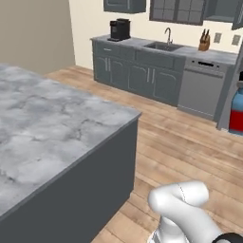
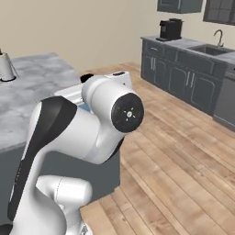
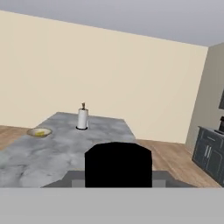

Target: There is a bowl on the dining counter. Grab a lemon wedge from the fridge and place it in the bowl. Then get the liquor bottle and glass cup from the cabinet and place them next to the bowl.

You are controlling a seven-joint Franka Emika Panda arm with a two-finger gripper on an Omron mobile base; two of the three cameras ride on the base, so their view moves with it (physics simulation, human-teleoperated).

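At the right edge of the left base view, the liquor bottle (image 1: 236, 113) stands upright in the air, clear of the wooden floor (image 1: 190, 147). Its blue upper part sits over its red lower part, and it is cut off by the frame. In the hand view a black, square-shouldered shape sits right at the pincer (image 3: 118, 178), which looks like the bottle's cap seen from the side. The pincer appears clamped on the bottle, its jaws part-way apart around it, though the fingertips themselves are hidden behind that shape.

Beyond it stretches the marble dining surface (image 3: 65, 151). The tan bowl (image 3: 30, 131) rests near that surface's far left side, and the yellow lemon wedge (image 3: 40, 133) lies inside it. A white paper-towel roll (image 3: 82, 118) stands upright on the surface, to the right of the bowl and well apart from it. The bottle is well short of the bowl.

Along the back wall in the left base view run grey base cabinets (image 1: 137, 76) with a coffee machine (image 1: 119, 29), a sink (image 1: 163, 46) and a knife block (image 1: 204, 42) on top.
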